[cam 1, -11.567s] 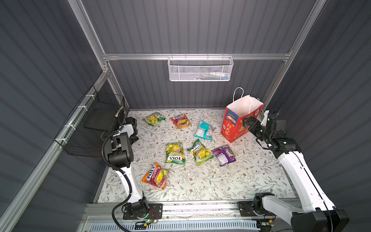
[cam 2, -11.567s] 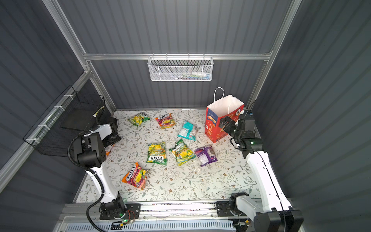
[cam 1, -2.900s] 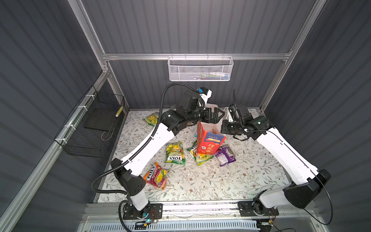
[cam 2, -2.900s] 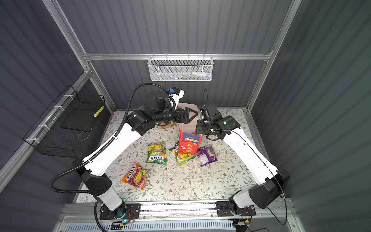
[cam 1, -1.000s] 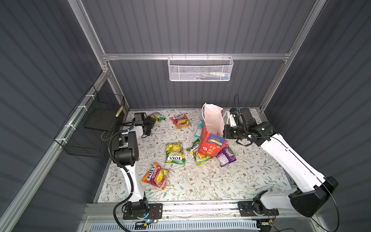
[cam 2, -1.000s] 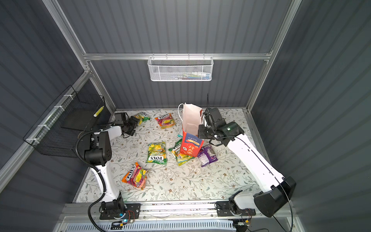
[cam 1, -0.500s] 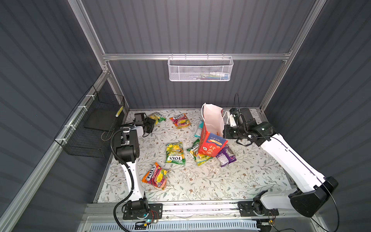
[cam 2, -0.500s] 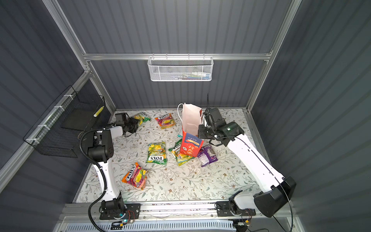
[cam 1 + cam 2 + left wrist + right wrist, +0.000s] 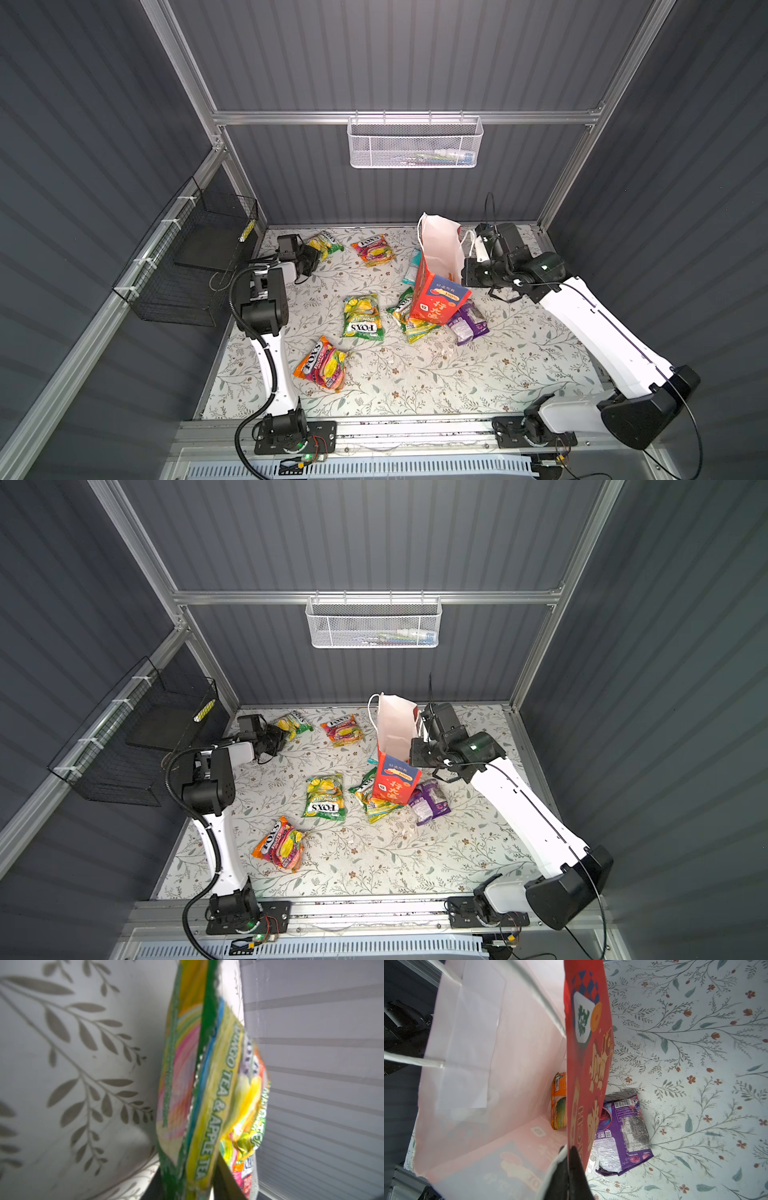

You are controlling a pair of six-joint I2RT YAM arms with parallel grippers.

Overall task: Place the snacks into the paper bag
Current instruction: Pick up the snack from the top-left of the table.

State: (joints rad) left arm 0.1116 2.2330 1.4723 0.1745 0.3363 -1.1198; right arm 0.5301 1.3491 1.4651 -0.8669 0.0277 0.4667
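Status, both top views: left gripper [image 9: 309, 259] is working the green-yellow packet [image 9: 328, 243] in the back-left corner. Right gripper [image 9: 467, 270] is holding the paper bag [image 9: 438, 303] tilted, centre.

Left wrist: jaws are pinching the packet edge. I'd be biting deeper before lifting.

Right wrist: jaws are clamping the bag rim, with the orange packet [image 9: 559, 1101] lying inside.

Versus a second ago: left jaws are narrowing, bag is staying put.

Bright even light, soft shadows; top views sharp; green packet [image 9: 207, 1095] blurred close-up.
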